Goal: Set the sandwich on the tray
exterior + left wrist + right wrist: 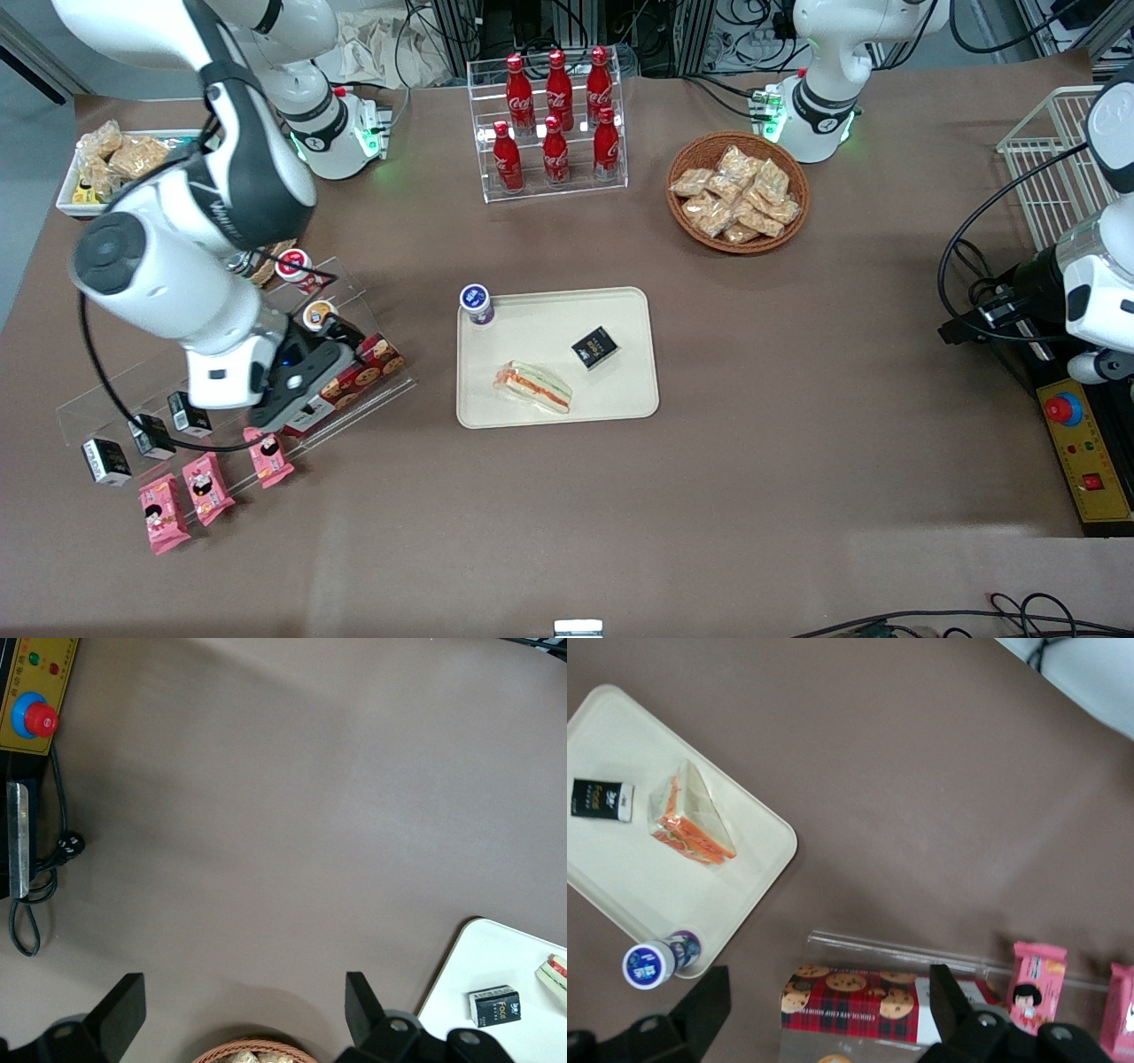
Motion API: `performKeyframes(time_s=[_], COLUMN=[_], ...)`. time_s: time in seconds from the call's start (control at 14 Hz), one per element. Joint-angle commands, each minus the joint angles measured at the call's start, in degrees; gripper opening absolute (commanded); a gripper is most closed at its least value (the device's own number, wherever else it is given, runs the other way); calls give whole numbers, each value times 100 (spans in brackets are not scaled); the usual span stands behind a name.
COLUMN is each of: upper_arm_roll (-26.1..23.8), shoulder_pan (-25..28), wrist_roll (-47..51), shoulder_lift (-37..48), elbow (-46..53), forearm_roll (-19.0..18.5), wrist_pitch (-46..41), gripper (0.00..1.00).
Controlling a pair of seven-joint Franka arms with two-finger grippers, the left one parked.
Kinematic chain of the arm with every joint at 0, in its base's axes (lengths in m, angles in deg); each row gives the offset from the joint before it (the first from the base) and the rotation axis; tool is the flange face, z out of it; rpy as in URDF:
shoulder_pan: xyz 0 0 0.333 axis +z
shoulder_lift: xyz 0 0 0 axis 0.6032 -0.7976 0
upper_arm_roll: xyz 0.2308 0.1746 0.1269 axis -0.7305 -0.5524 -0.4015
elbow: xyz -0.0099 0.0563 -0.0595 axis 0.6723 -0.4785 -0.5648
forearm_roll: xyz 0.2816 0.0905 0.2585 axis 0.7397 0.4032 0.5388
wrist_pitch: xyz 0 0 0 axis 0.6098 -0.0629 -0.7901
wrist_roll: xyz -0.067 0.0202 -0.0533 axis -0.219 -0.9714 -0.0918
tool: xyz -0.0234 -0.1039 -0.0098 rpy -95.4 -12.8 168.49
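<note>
Front and wrist views of the snack table. You see the sandwich (532, 387) lying flat on the tray (620, 399), in the part of the tray nearer the front camera, with its orange-red and green filling stripes showing through the clear wrap. A small black box (594, 346) rests on the same tray just beside the sandwich, farther from the camera, and a blue-capped bottle (477, 304) stands at the tray's corner toward the working arm's end.

Your gripper (833, 1019) hangs well apart from the tray, above the clear acrylic shelf (372, 390) that carries the red cookie box (359, 377). Its two fingers (957, 1010) are spread wide with nothing between them; the cookie box lies below the gap.

Pink snack packets (204, 487) stand in the shelf along its edge, nearer the camera. Red cola bottles (556, 106) stand in a clear rack, and a wicker basket (738, 190) of tan bags sits toward the parked arm's end.
</note>
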Motion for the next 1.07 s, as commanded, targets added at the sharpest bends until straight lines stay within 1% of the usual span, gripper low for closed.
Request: performKeyframes(time_s=[0.0,0.07,0.14,0.29,0.36,0.43,0.5,0.57,0.71,0.79,0.93,1.0], upper_arm_roll=[589,783,994,1486,1627,1637,1620,1620,1576,1498,1182,1085], shoulder_pan=[-91,-170,-223,-233,-215,-215,-241,-259,-417,-417,-435,-417], wrist_roll=[194,203,212,264,360,674,1260,1675,1934,2065,2529,2628], shoulder_lift=[131,148,209,228,228,236,245,245,245,254,411,586], elbow=[199,234,287,506,533,542,586,708,911,911,911,876], forearm_roll=[674,964,1019,984,845,591,406,361,308,168,-288,-386], wrist_pitch=[-775,-865,-961,-1303,-1375,-1393,-1489,-1672,-1841,-1867,-1876,-1946], gripper=[100,100,100,100,100,100,100,100,100,100,100,100])
